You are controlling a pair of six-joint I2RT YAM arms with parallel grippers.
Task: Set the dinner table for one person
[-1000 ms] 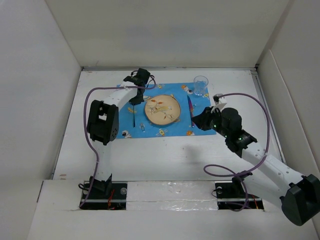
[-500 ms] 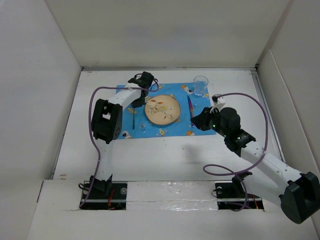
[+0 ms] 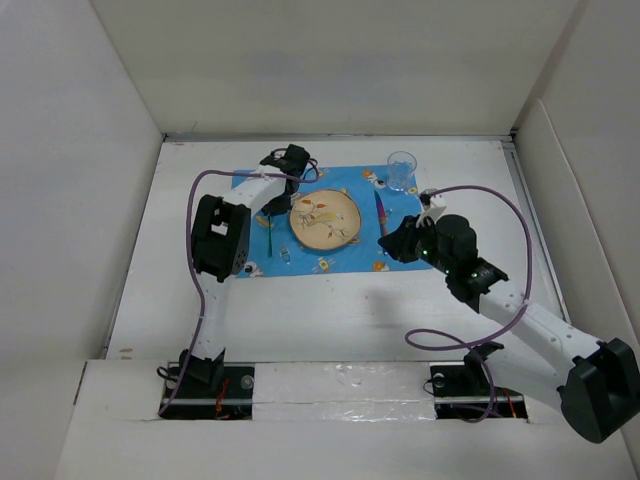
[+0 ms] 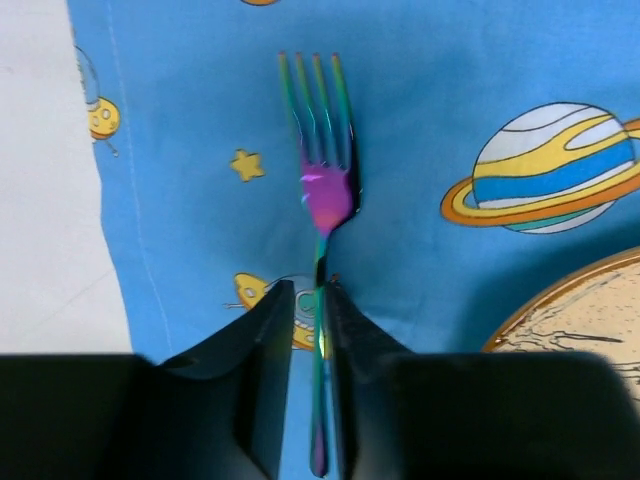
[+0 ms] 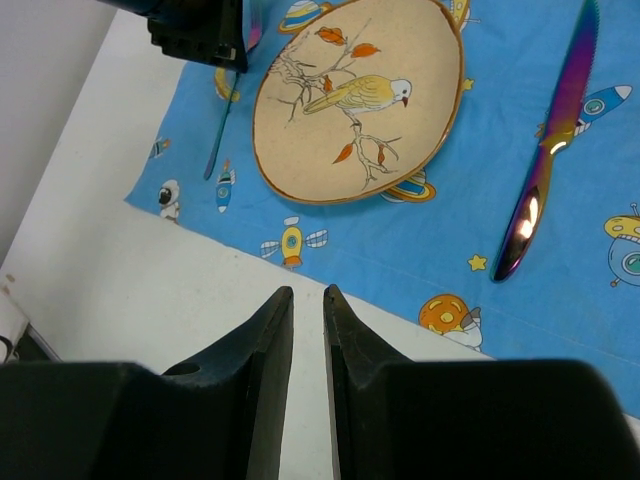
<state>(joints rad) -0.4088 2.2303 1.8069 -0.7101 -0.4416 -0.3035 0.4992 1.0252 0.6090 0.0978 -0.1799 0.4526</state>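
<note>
An iridescent fork (image 4: 325,190) lies on the blue astronaut-print mat (image 3: 350,255), left of the bird-painted plate (image 3: 325,220), tines pointing away from me. My left gripper (image 4: 308,288) straddles the fork's handle with its jaws slightly parted: the handle rests against the right finger and a slim gap shows on the left. An iridescent knife (image 5: 550,150) lies right of the plate (image 5: 355,95), and a clear glass (image 3: 401,170) stands at the mat's far right corner. My right gripper (image 5: 307,293) hovers over the white dinner table (image 3: 330,310) at the mat's near edge, narrowly open and empty.
White panels wall the table on the left, far and right sides. Purple cables loop from both arms over the table near the mat. The left arm's elbow (image 3: 218,240) stands just left of the mat.
My left arm lowered slightly, and its jaws loosened from tight on the fork handle to a slim gap. The right gripper crept a little left.
</note>
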